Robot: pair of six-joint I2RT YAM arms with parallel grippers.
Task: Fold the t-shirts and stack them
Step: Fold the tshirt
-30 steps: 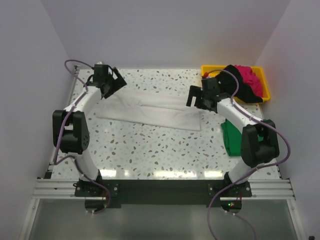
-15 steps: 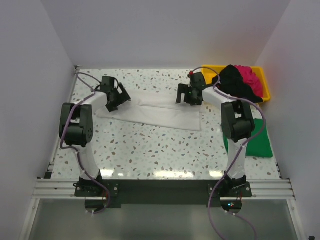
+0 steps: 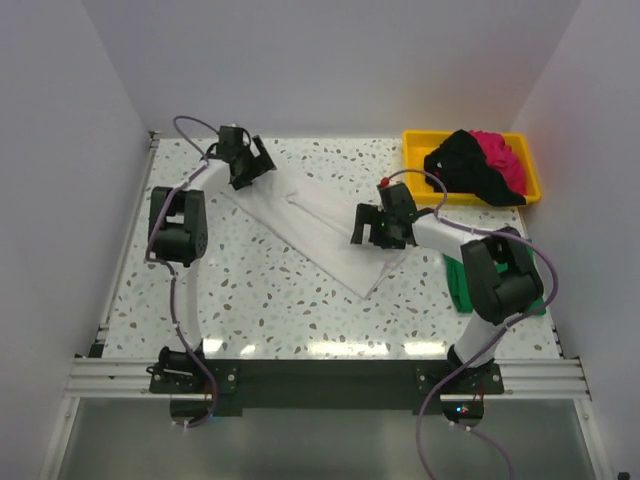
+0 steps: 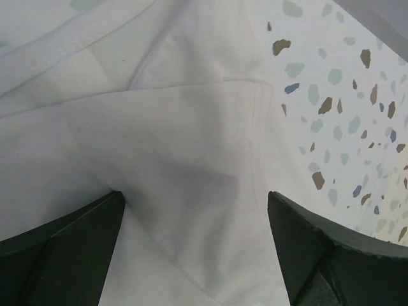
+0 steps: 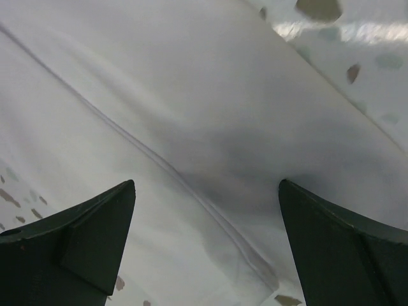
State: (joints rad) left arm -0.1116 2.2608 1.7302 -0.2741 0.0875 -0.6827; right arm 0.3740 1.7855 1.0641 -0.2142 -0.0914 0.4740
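Observation:
A white t-shirt [image 3: 318, 230], folded into a long strip, lies diagonally across the table. My left gripper [image 3: 246, 165] is open over its far left end; white cloth [image 4: 191, 127] fills the space between the spread fingers [image 4: 76, 242]. My right gripper [image 3: 384, 226] is open over the strip's near right part, and cloth with a seam [image 5: 210, 146] lies between its fingers [image 5: 83, 236]. A folded green t-shirt [image 3: 456, 284] lies at the right, mostly hidden by the right arm. The black t-shirt [image 3: 462, 165] and the magenta t-shirt [image 3: 503, 160] are heaped in the tray.
The yellow plastic tray [image 3: 420, 140] stands at the back right corner. White walls close the table on the left, back and right. Speckled tabletop [image 3: 250, 290] shows in front of the white shirt.
The white strip has turned from lying across the table to a diagonal. My left gripper moved toward the back, and my right gripper moved toward the front over the strip.

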